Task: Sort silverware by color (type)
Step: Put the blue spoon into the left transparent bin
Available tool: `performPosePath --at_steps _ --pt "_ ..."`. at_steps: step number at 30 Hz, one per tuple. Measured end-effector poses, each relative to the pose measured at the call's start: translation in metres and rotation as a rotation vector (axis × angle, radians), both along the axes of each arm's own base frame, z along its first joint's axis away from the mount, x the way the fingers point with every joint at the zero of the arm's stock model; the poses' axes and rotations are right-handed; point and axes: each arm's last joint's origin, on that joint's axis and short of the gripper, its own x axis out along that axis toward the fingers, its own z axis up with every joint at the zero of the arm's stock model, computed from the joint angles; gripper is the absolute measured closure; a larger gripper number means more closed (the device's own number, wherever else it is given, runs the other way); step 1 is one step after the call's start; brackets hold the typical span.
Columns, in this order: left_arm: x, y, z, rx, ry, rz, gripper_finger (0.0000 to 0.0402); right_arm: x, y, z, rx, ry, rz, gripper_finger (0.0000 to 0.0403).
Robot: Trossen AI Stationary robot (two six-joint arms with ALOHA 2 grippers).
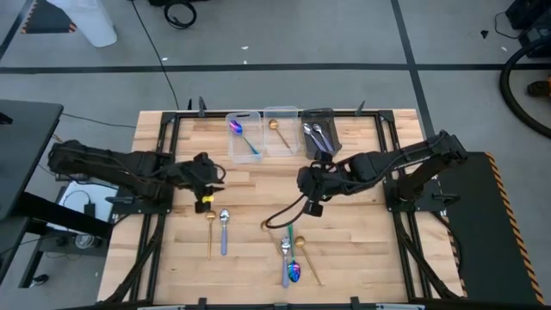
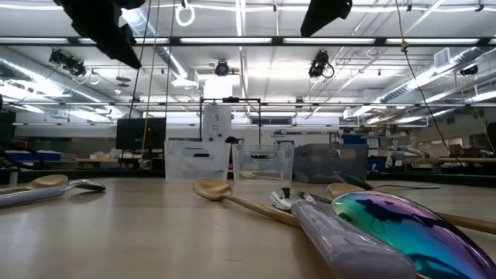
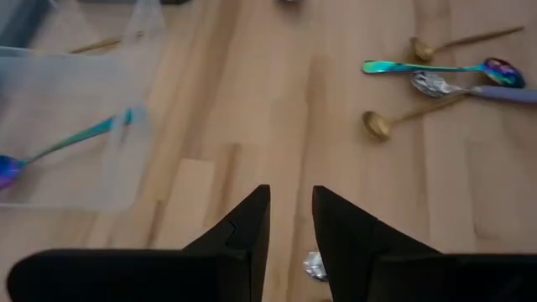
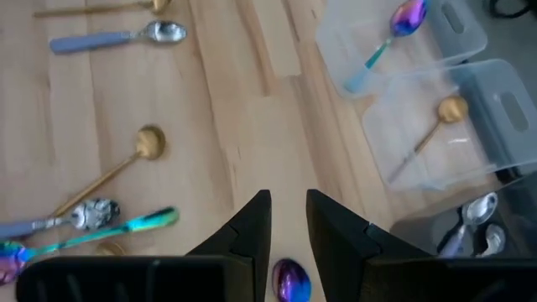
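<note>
The left gripper [image 3: 291, 191] hovers over the bare wooden table [image 1: 250, 189] at its 9 o'clock side, and the right gripper [image 4: 288, 197] hovers near the centre. I cannot tell whether either one grips anything. A shiny blue-purple iridescent spoon bowl [image 4: 291, 279] shows right under the right gripper, held or merely lying below. By my reading the sorting is begun but less than half done. At 12 o'clock, the clear plastic bin [image 1: 244, 148] holds one iridescent spoon with a teal handle [image 1: 242, 133]. The second clear bin [image 1: 281, 112] beside it holds one slim gold spoon [image 1: 277, 129], and the dark grey bin [image 1: 331, 120] holds shiny silver spoons [image 1: 313, 134]. Loose on the table, a gold spoon [image 1: 210, 231] and a silver spoon with a lavender handle [image 1: 224, 231] lie side by side at 6 o'clock of the left gripper. Their long axes run 12 to 6, bowls toward 12. A crossed pile of mixed silverware [image 1: 290, 257] lies at 7 o'clock of the right gripper, mostly on the 12-to-6 line too.
</note>
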Motion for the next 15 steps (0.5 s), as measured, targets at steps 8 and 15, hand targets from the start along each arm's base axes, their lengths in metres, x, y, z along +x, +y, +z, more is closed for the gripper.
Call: performPosePath --at_steps 8,15 --pt "0.001 -0.014 -0.036 -0.013 -0.024 -0.044 0.0301 -0.004 -0.006 -0.003 0.004 0.053 -0.026 0.0314" --pt "0.0 -0.024 -0.065 -0.071 -0.086 -0.062 0.0301 -0.009 -0.007 -0.006 0.005 0.12 -0.027 0.0314"
